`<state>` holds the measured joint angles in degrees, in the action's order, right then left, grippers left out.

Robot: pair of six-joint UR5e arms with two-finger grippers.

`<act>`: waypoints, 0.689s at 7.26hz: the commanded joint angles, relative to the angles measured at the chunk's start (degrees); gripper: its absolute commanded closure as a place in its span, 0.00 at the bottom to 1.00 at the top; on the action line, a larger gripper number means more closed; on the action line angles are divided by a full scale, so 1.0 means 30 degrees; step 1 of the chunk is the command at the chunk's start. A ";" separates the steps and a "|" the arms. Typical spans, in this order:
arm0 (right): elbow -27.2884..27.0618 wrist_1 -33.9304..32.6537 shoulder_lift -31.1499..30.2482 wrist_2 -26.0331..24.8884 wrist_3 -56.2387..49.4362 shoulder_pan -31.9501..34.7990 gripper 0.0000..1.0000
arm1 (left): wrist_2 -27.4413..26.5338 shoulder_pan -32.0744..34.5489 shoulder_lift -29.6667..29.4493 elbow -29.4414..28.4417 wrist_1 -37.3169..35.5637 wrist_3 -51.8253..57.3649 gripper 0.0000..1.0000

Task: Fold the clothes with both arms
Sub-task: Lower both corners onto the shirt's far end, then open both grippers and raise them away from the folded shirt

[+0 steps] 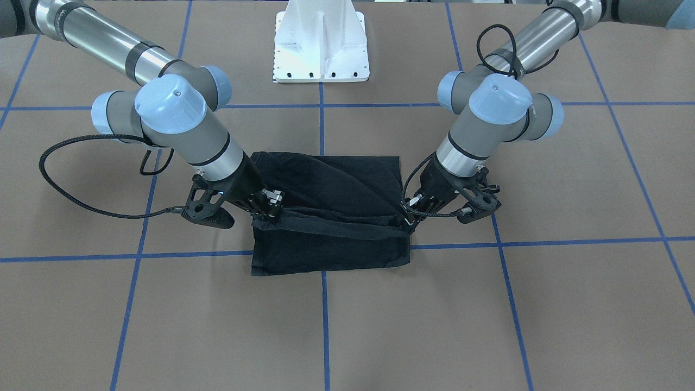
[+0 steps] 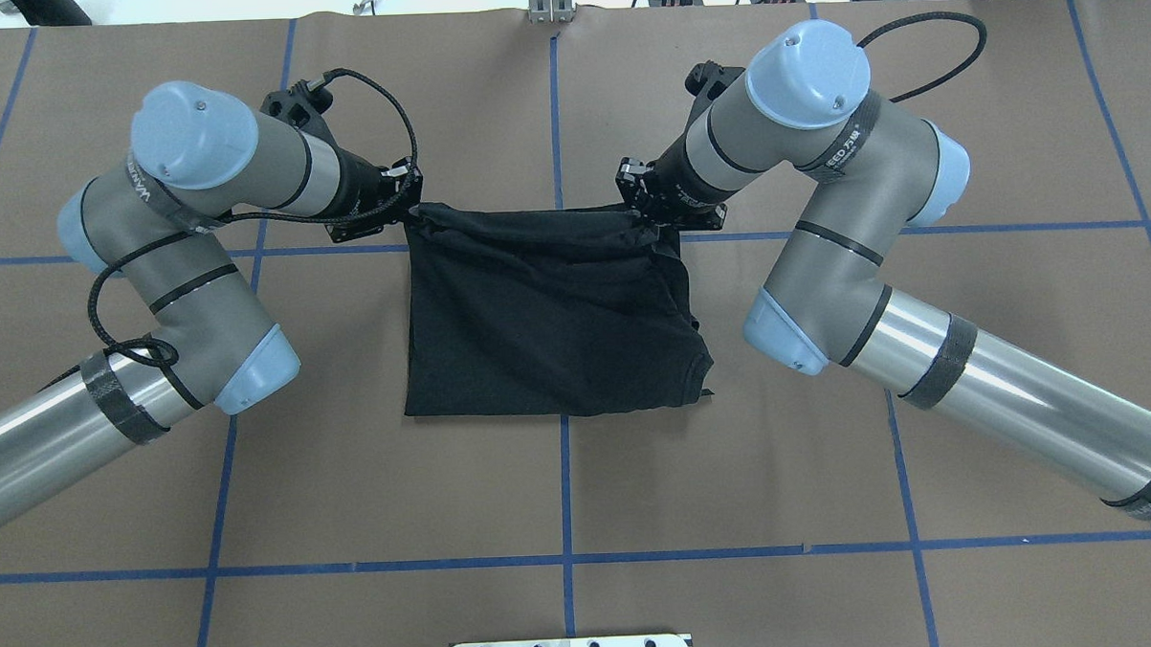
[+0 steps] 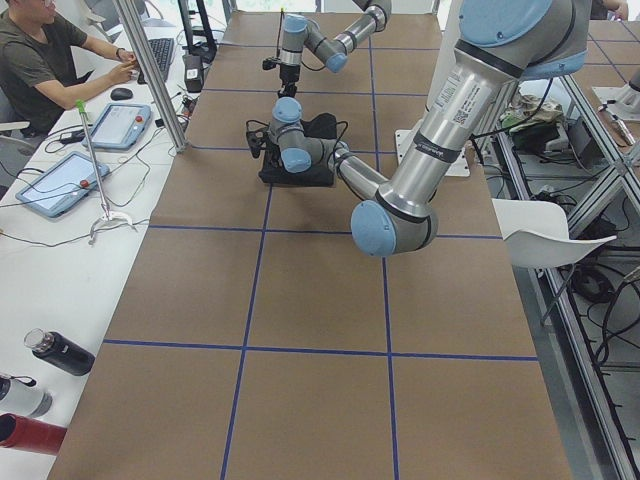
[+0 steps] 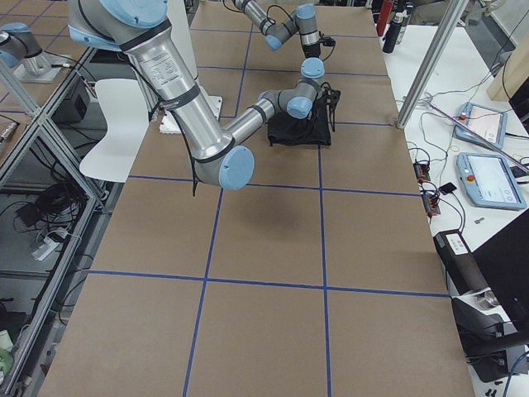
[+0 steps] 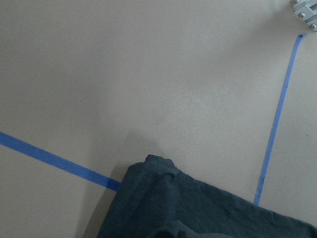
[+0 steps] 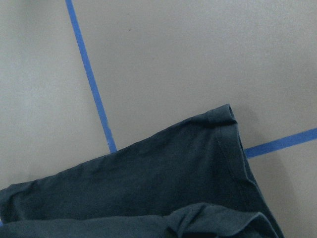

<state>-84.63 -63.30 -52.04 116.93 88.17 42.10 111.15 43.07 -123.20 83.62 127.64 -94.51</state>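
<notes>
The black T-shirt [image 2: 546, 315] lies folded in the middle of the table, plain black side up; no print shows. My left gripper [image 2: 411, 212] is shut on its far left corner, and my right gripper [image 2: 641, 214] is shut on its far right corner. In the front-facing view the left gripper [image 1: 410, 216] and right gripper [image 1: 270, 209] hold a bunched edge of the T-shirt [image 1: 331, 217] stretched between them, raised over a lower layer that lies flat. The wrist views show only cloth [image 5: 188, 208] [image 6: 163, 178] and table, plus a metal bracket in the left one; the fingers are out of frame.
The white pedestal base [image 1: 320, 49] stands at the robot's side of the brown table with blue tape lines [image 2: 564, 487]. In the exterior left view an operator [image 3: 45, 60] sits at a side bench with tablets [image 3: 60, 180] and bottles [image 3: 55, 352].
</notes>
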 commanded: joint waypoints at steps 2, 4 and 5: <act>0.0345 0.0268 0.0351 -0.0219 0.0171 0.0583 0.01 | -0.0370 0.0000 -0.0126 -0.0306 0.0227 0.0008 0.00; 0.0347 0.0268 0.0615 -0.0130 0.0229 0.0762 0.01 | -0.0370 0.0467 -0.0096 -0.0306 0.0198 0.0125 0.00; 0.0318 0.0297 0.0617 -0.0159 0.0201 0.0646 0.01 | -0.0341 0.0846 -0.0038 -0.0248 0.0111 0.0155 0.00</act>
<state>-83.64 -62.47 -50.43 116.48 88.77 44.17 110.07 44.48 -123.44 82.75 128.22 -94.17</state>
